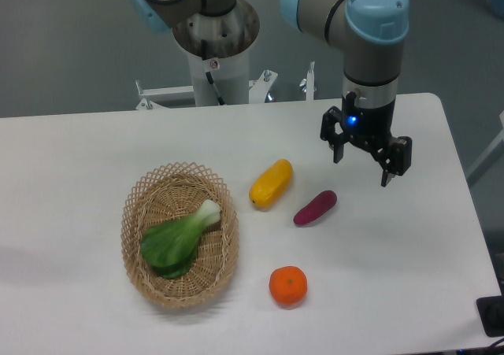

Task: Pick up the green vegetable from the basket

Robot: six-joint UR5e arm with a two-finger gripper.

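Inside basket (142,213): green vegetable (177,241) | gripper (362,164) well apart, upper right | jaws apart

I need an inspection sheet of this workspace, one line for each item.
Surface: white table, bare around the things.
Job's things: green vegetable lies inside the basket, white stem toward upper right.
Clutter: yellow vegetable, purple vegetable, orange fruit, all outside the basket.
Grippers: gripper open, empty, above the table's right part.
Cables: one black cable on the arm base.
Surroundings: grey floor.
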